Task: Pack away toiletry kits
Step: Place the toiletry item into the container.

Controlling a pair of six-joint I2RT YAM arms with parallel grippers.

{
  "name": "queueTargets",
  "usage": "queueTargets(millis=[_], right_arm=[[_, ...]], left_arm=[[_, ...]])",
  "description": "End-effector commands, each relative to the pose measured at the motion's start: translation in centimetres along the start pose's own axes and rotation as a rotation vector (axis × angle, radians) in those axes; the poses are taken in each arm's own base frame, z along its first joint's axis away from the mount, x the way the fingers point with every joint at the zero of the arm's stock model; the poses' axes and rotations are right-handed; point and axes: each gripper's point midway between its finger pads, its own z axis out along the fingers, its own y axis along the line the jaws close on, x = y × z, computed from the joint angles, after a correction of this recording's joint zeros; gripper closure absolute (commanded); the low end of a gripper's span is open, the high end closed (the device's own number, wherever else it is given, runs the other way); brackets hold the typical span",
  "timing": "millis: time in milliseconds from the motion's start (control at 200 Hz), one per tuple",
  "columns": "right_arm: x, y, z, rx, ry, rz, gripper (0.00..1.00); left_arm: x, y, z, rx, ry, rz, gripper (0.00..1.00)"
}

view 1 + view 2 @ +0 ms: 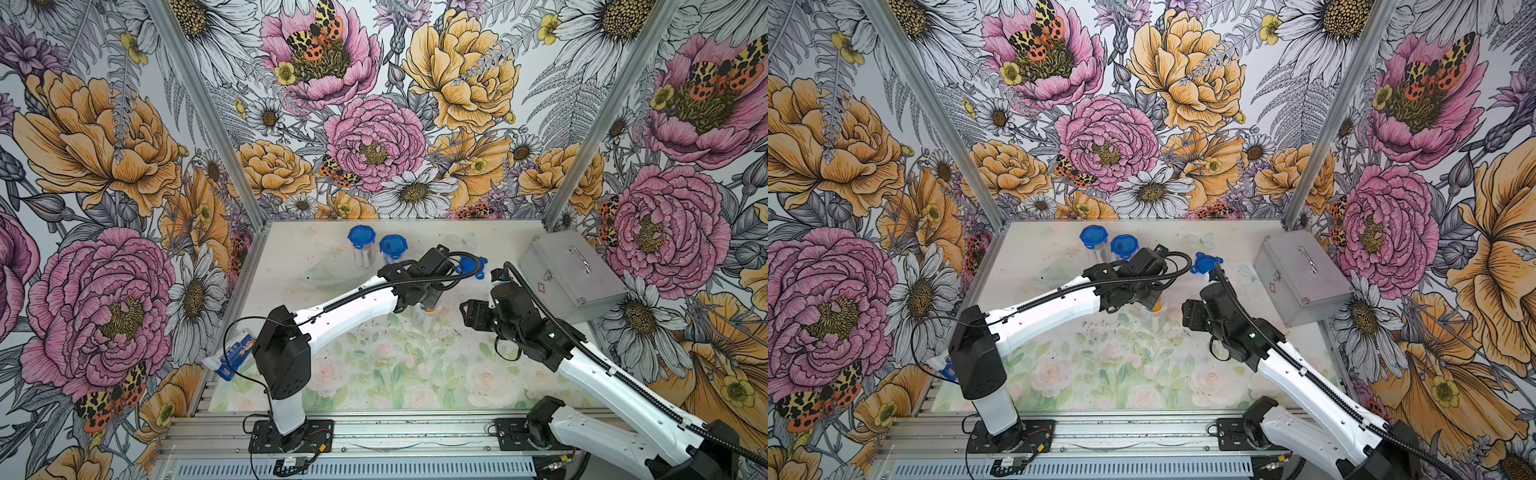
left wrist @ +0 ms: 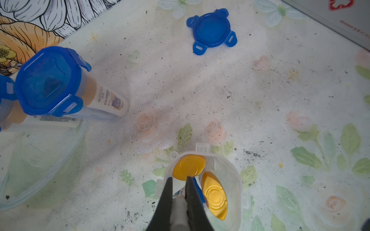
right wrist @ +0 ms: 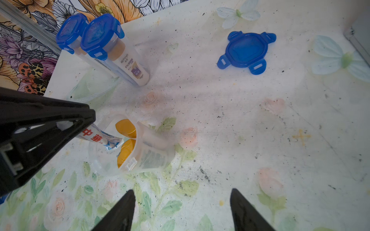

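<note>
You have three clear cups: two lidded cups (image 1: 361,239) (image 1: 392,246) side by side near the far edge toward the far-left corner, and one open cup (image 3: 152,158) mid-surface (image 1: 415,374) holding two orange-capped bottles (image 2: 189,167) (image 2: 214,197), with one loose blue lid (image 2: 211,30) flat beyond it. Your left end effector (image 2: 178,179) is pinched on the one toothpaste tube (image 3: 104,138), whose free end is at the open cup's mouth; your right end effector (image 3: 182,191) hangs near that cup, jaws wide, holding nothing. One silver case (image 1: 569,274) lines the right edge, and open room lies toward the near edge

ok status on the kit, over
Left jaws shut on tube, at mouth of open cup, two bottles inside. Right jaws open, empty. Lid off, lying apart; nothing in the way.
</note>
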Motion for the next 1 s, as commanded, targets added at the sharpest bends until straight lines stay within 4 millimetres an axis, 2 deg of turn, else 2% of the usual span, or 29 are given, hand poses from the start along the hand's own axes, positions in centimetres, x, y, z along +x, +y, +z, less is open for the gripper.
queueTargets(millis=[0,260,455,570,645,711,781,861,996], right_arm=[[-1.4,0.5,-0.5,-0.011,-0.026,0.009,0.26],[-2.5,0.0,-0.5,-0.003,-0.035,0.017,0.25],[-3.2,-0.7,-0.6,0.007,-0.037,0.023,0.25],[-3.8,-1.3,-0.5,0.023,-0.029,0.023,0.25],[-4.1,-2.0,-0.1,0.042,-0.002,0.041,0.24],[-4.1,-3.2,1.2,0.065,0.051,0.081,0.24],[-4.2,-4.8,3.6,0.102,0.132,0.124,0.22],[-5.5,-5.6,6.3,0.134,0.205,0.114,0.18],[-8.7,-6.6,10.1,0.191,0.273,0.055,0.13]], left_arm=[[-1.2,-0.5,-0.2,0.005,-0.025,0.016,0.95],[-0.8,-1.5,-0.3,0.027,-0.018,0.025,0.60],[-0.8,-1.0,-0.6,0.041,-0.019,-0.010,0.51],[-1.2,-0.4,-1.6,0.077,-0.032,-0.068,0.49],[-1.1,0.2,-2.4,0.131,-0.028,-0.135,0.42],[-0.8,1.2,-3.2,0.159,-0.027,-0.201,0.32],[-0.2,2.4,-3.8,0.189,-0.024,-0.271,0.19],[0.3,3.4,-4.6,0.232,-0.027,-0.325,0.02],[0.5,3.7,-5.3,0.290,-0.024,-0.351,0.01]])
